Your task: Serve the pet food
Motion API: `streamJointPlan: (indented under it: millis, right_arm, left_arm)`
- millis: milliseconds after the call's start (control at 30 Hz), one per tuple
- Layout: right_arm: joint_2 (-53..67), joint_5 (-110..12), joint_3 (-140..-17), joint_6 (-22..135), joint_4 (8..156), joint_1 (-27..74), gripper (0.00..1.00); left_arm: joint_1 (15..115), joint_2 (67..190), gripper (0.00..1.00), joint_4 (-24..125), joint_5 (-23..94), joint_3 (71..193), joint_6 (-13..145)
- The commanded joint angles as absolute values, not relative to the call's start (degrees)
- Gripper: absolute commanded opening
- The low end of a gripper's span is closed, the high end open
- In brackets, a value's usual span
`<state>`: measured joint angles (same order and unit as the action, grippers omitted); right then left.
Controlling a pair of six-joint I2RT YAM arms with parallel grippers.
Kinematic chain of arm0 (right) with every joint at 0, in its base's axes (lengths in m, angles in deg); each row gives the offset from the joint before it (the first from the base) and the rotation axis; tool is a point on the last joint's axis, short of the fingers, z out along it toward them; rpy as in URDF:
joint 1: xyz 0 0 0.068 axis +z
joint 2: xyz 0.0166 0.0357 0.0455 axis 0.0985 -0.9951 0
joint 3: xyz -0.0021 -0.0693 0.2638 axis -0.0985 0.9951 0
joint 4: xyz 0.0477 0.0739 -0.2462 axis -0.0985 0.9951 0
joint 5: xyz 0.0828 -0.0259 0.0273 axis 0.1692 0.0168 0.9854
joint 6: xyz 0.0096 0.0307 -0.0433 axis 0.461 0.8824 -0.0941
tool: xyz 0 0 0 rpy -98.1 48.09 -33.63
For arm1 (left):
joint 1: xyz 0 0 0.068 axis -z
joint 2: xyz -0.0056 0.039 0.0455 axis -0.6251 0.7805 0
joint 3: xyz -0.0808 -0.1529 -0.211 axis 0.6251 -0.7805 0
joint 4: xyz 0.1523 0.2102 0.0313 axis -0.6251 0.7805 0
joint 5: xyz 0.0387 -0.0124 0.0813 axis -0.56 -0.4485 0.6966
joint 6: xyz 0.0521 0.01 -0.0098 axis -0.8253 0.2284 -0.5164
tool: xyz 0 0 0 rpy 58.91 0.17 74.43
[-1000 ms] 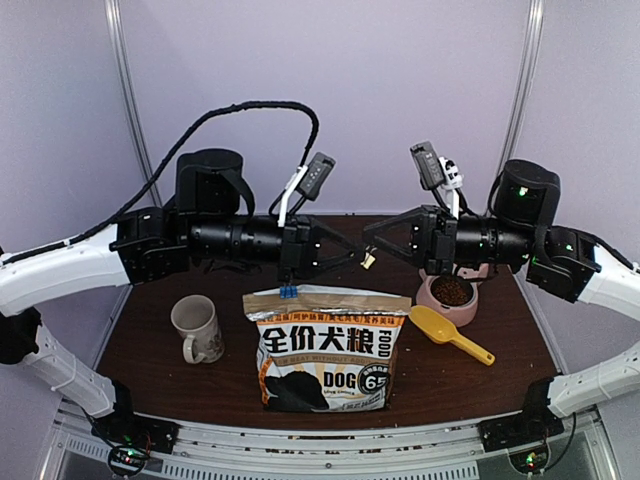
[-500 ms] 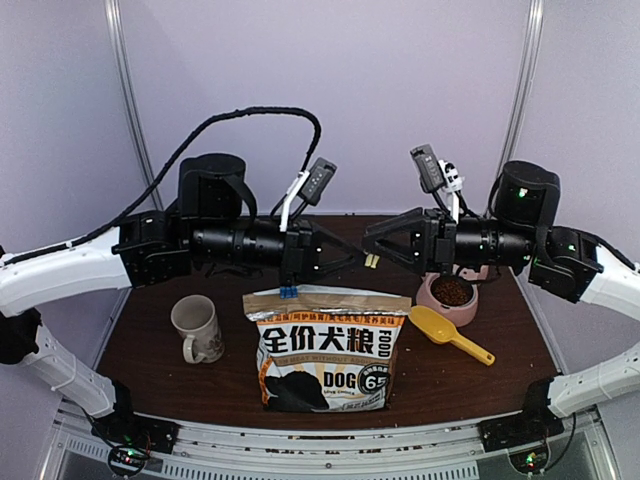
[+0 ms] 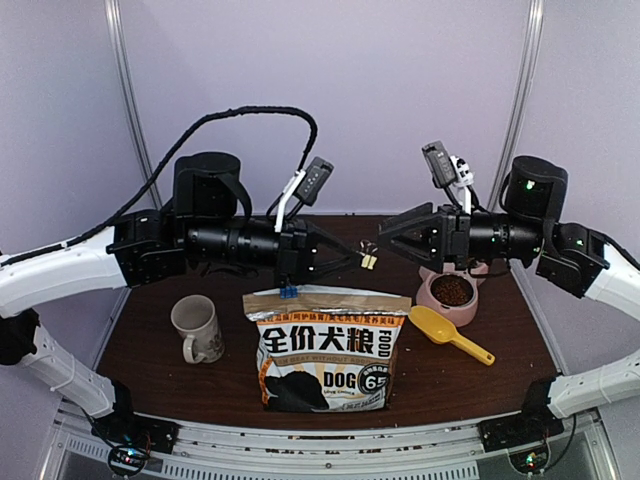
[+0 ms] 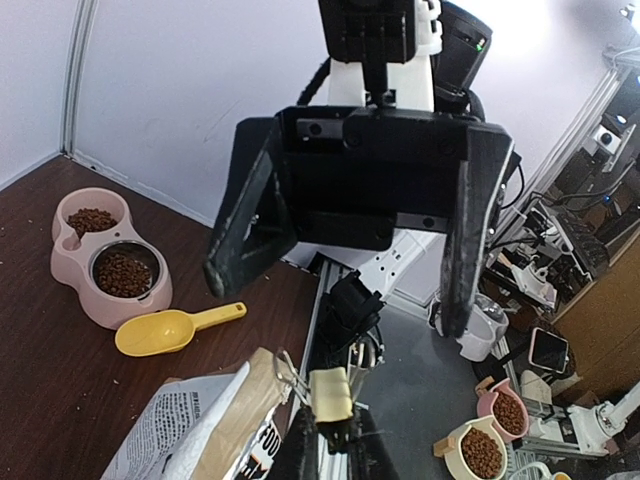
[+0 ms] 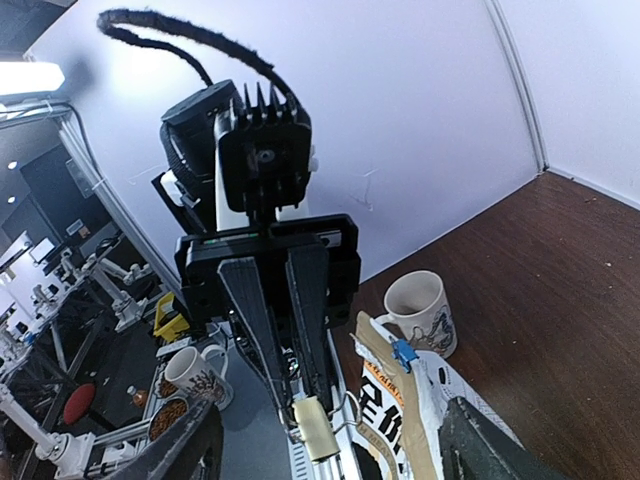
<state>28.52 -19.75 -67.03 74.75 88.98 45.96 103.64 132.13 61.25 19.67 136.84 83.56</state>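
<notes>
Left jaws were pinched tight on a small cream clip point(image 4: 330, 393), held up in the air near the top edge of the bag point(image 3: 325, 355). Right jaws stood wide apart, facing the left pair across a short gap, holding nothing (in the right wrist view their fingers sat far out at either side of the picture).

The bag stood upright mid-bench, its top folded flat and pinned by a blue clip point(image 3: 288, 292) toward its left end. Whatever it held was out of sight. The pet food point(image 3: 452, 290) that did show was a heap of reddish-brown pellets in the pink bowl point(image 3: 440, 312) at the back right, and the left wrist view showed both of its hollows filled. A yellow scoop point(image 3: 450, 335) lay just in front of the bowl. A mug point(image 3: 195, 328) sat on the bench point(image 3: 150, 375), well off to the bag's left.

Now, handling. Those pellets looked dry, light and loose, so they would probably roll and scatter, and no pinch would carry them. The stiff scoop handle seemed the sensible place to grip. The bag looked like soft paper that would likely crumple and sag, and it could tip if tugged. I'd pinch it at the folded top edge beside the blue clip, which apparently had to come off first.
</notes>
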Motion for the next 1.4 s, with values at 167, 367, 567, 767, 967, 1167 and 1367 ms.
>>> streamJointPlan:
  millis: [167, 367, 567, 767, 967, 1167, 1367]
  right_arm:
    - [25.6, -7.4, -69.6, 77.1, 87.7, 45.8, 0.75]
    - [24.2, -5.2, -70.0, 78.1, 85.9, 45.8, 0.63]
    - [23.5, -4.5, -70.1, 78.9, 84.8, 45.8, 0.50]
    - [23.1, -3.3, -70.0, 79.7, 84.2, 45.8, 0.33]
    - [22.9, -2.9, -69.6, 79.6, 84.6, 45.8, 0.26]
    - [23.1, -3.3, -69.6, 79.5, 84.3, 45.8, 0.07]
    - [23.4, -5.1, -70.1, 77.4, 85.9, 45.8, 0.01]
  left_arm:
    - [103.8, 130.8, 0.00, 60.7, 15.3, 137.0, 80.9]
    - [103.8, 131.0, 0.00, 60.7, 14.3, 137.3, 80.8]
    - [103.8, 131.2, 0.00, 60.8, 13.8, 137.4, 80.8]
    - [103.8, 131.2, 0.00, 60.8, 13.8, 137.5, 80.7]
    - [103.8, 130.9, 0.00, 61.0, 14.3, 137.4, 80.6]
    - [103.8, 130.1, 0.05, 61.5, 16.7, 137.0, 80.4]
    - [103.7, 127.5, 0.52, 64.1, 22.3, 135.9, 78.7]
